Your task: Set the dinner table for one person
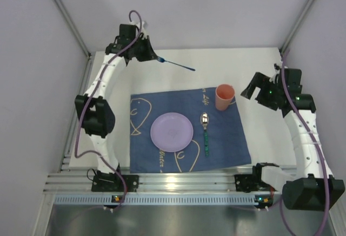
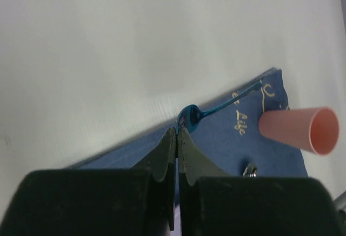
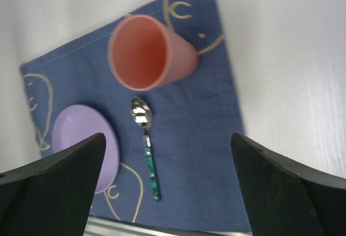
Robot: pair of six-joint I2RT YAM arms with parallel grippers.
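Observation:
My left gripper [image 1: 153, 57] is at the back left, raised above the white dinner table [image 1: 232, 63], and is shut on one end of a shiny blue utensil [image 1: 178, 64] that sticks out to the right. In the left wrist view the shut jaws [image 2: 177, 131] pinch the blue utensil [image 2: 216, 107] by its rounded end. My right gripper [image 1: 253, 92] is open and empty, raised to the right of the pink cup [image 1: 224, 96]. In the right wrist view it [image 3: 167, 138] hangs over the cloth with the cup [image 3: 146, 52], silver spoon [image 3: 145, 144] and purple plate [image 3: 86, 144] below.
A blue cloth with fish drawings [image 1: 227, 138] lies mid-table. On it are the purple plate [image 1: 172, 131], a spoon with a green handle [image 1: 205, 133] right of the plate, and the upright cup at the far right corner. An aluminium rail [image 1: 178, 184] runs along the near edge.

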